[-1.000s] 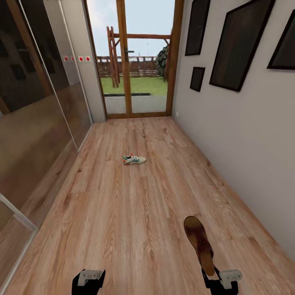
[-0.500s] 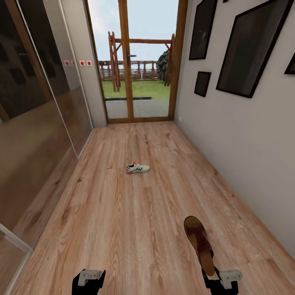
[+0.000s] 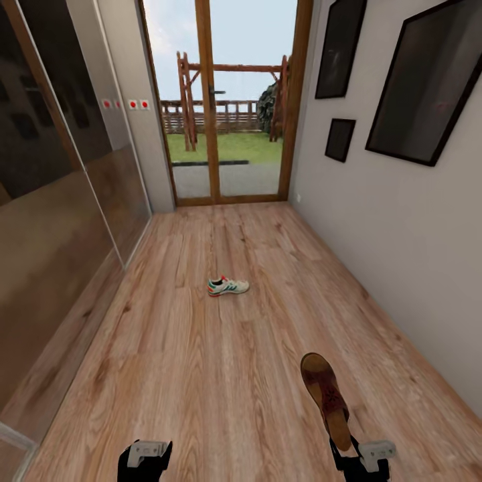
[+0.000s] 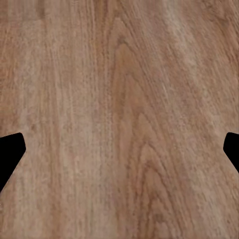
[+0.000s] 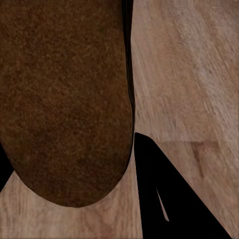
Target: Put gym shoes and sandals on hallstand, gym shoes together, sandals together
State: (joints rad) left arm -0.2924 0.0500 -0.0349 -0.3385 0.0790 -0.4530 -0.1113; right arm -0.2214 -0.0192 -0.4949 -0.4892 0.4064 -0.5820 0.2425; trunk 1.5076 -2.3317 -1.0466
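Sandal (image 3: 326,398) sits clamped at its heel in the right gripper (image 3: 359,455), toe pointing far down the corridor floor (image 3: 201,361). One gym shoe (image 3: 227,286) lies alone mid-corridor before the glass door (image 3: 224,100). The left gripper (image 3: 144,455) holds nothing, fingers (image 4: 10,154) spread wide.

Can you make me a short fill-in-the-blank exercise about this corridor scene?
1. The right tool holds a brown ____.
2. The gym shoe lies on the corridor ____.
3. The left tool holds ____.
4. The dark picture frames hang on the wall at the head view's ____ side.

Missing words: sandal; floor; nothing; right
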